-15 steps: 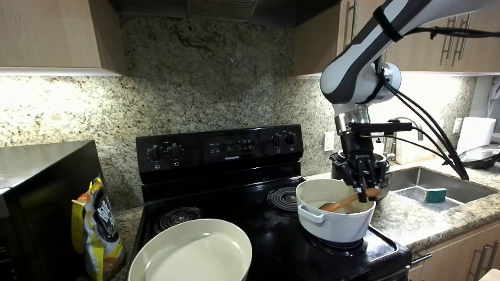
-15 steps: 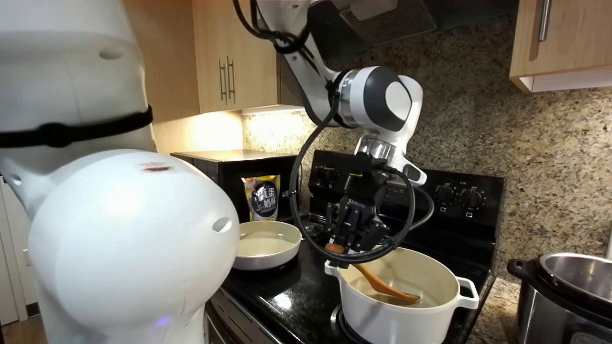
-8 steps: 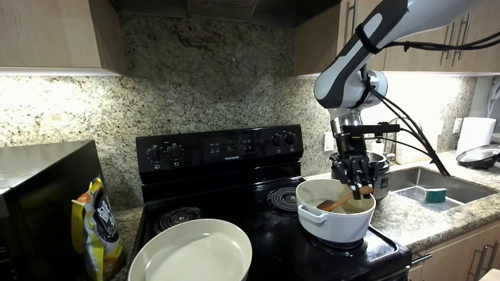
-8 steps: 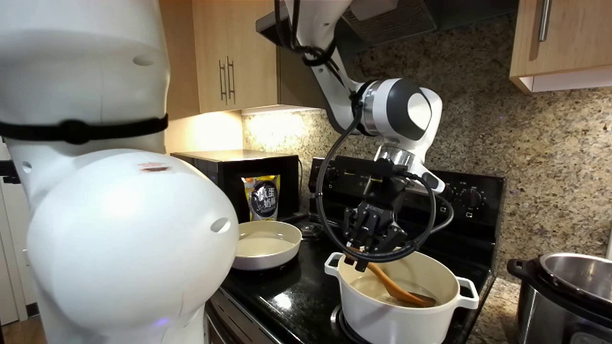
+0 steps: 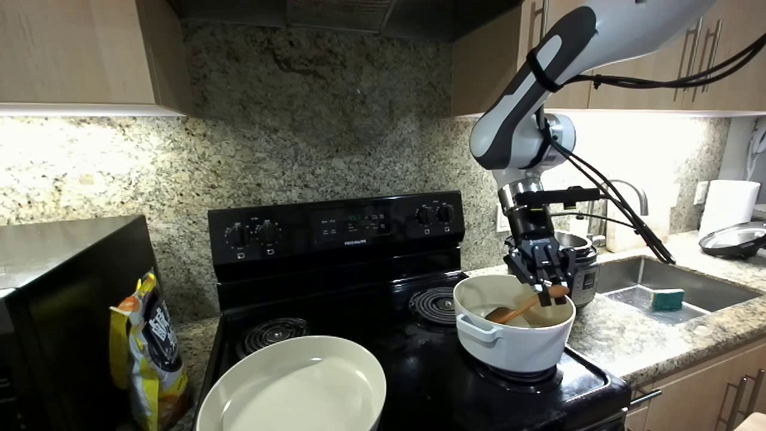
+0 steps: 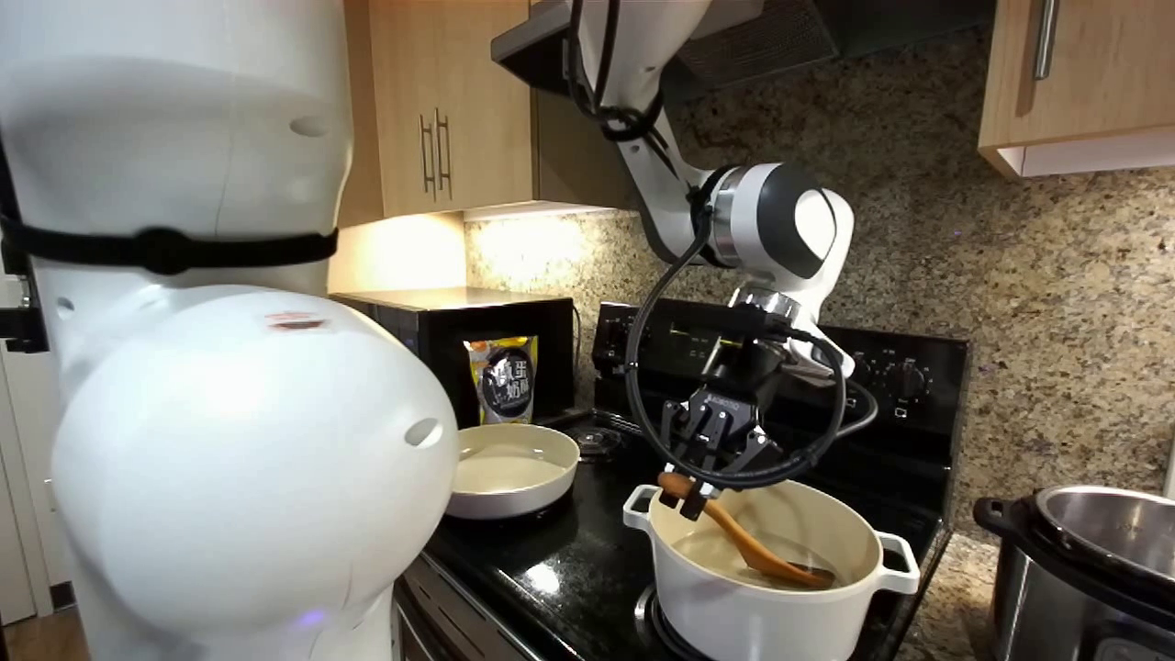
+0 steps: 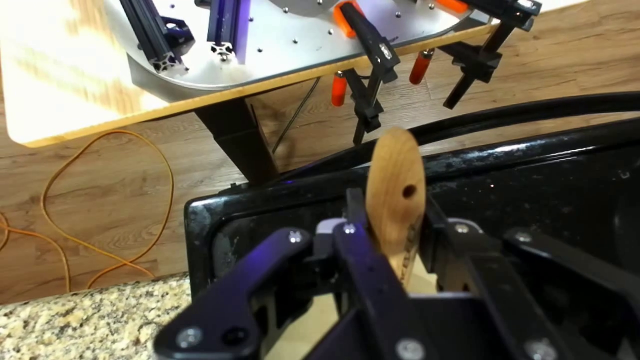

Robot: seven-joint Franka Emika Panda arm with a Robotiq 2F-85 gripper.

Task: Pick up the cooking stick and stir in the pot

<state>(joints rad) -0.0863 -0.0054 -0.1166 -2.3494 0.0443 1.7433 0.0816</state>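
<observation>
The cooking stick (image 6: 753, 553), a brown wooden spoon, leans inside the white pot (image 6: 762, 620). Its broad end rests low in the pot, while the handle slants up over the rim side. My gripper (image 6: 683, 503) is shut on the upper handle, just above the pot's opening. In another exterior view, the gripper (image 5: 552, 297) holds the stick (image 5: 525, 307) over the near left part of the pot (image 5: 514, 347). From the wrist, the rounded handle end of the stick (image 7: 395, 175) juts out between both fingers; its lower part is hidden there.
A shallow white pan (image 5: 299, 392) sits at the stove's front left. Beside the pot on the counter stands a steel cooker (image 6: 1037, 578). A snack bag (image 6: 507, 381) leans by the microwave. The arm's cable (image 6: 633, 344) loops around the gripper. The stove's control panel (image 5: 335, 227) rises behind.
The gripper has carried the handle a short way, leftward in an exterior view and rightward in another. The spoon's broad end has shifted slightly within the pot. The grip is unchanged.
</observation>
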